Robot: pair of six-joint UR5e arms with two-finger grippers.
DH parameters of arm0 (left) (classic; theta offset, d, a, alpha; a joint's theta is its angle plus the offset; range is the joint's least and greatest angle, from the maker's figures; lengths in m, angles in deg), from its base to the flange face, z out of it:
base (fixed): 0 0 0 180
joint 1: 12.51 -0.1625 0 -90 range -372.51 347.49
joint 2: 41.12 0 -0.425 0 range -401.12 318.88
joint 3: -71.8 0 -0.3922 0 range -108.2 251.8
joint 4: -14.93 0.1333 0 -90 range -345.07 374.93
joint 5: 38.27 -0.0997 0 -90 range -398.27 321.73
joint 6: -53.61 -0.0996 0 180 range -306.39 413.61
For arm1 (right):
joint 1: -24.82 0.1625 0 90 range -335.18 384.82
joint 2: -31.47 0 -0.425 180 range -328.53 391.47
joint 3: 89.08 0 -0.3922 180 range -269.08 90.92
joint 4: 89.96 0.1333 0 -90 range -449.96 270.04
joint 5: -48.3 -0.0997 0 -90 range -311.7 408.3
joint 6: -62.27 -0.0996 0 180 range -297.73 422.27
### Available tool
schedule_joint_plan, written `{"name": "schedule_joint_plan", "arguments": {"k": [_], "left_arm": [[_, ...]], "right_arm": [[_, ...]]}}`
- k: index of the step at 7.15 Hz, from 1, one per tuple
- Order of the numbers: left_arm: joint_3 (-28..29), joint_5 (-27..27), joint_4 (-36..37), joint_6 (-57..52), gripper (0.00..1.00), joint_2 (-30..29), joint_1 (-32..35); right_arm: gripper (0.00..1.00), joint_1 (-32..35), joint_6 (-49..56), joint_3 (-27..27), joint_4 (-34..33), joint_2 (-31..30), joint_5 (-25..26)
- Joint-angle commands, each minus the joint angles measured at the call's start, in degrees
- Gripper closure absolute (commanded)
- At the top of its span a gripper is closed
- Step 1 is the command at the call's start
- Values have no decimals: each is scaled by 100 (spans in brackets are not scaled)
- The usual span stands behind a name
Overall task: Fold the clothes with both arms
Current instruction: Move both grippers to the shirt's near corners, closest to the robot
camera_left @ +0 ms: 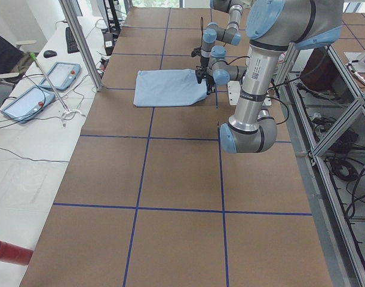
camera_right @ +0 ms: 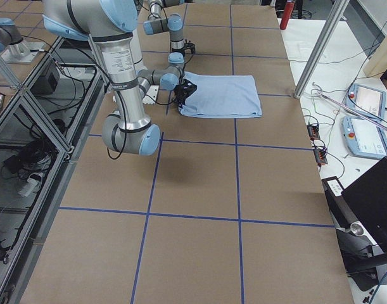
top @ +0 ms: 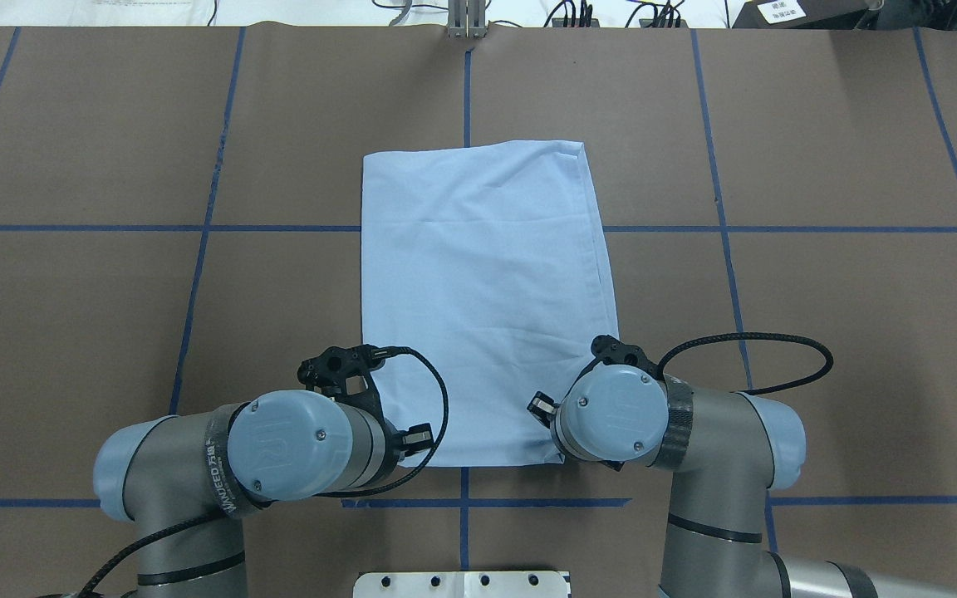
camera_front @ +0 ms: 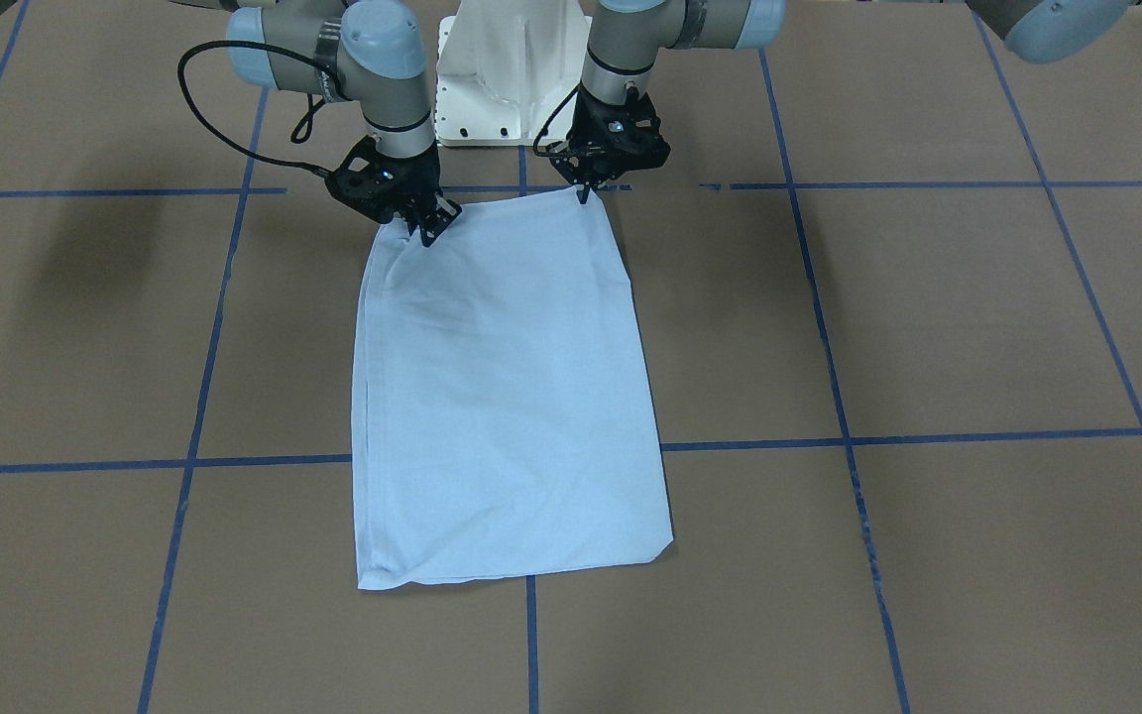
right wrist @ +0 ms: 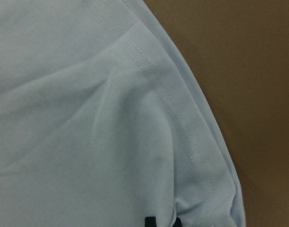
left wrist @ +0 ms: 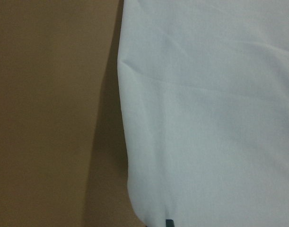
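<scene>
The light blue T-shirt (camera_front: 507, 397) lies folded into a long rectangle in the middle of the table, also in the overhead view (top: 483, 282). Its print and neck label are hidden. My left gripper (camera_front: 584, 192) is shut on the shirt's near corner on my left side. My right gripper (camera_front: 431, 224) is closing on the other near corner, where the cloth bunches up. The right wrist view shows a stitched hem (right wrist: 182, 137) and two dark fingertips (right wrist: 150, 221) in the cloth. The left wrist view shows the shirt's folded edge (left wrist: 130, 142).
The white pedestal base (camera_front: 507, 79) stands just behind the shirt's near edge. The brown table top (camera_front: 928, 317) carries a grid of blue tape lines. A side bench with tablets (camera_left: 27, 98) and a metal post (camera_left: 80, 42) lies beyond the far edge.
</scene>
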Motion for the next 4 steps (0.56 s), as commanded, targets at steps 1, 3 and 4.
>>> {"name": "schedule_joint_plan", "arguments": {"k": [1, 3, 4], "left_arm": [[-3, 0, 0, 0, 100, -2, -4], [-99, 0, 18, 0, 100, -55, -4], [-169, -9, 18, 0, 100, -12, -13]], "right_arm": [[100, 22, -68, -30, 11, 49, 78], [100, 83, -59, -65, 55, 49, 52], [100, 83, -59, -143, 55, 58, 44]]}}
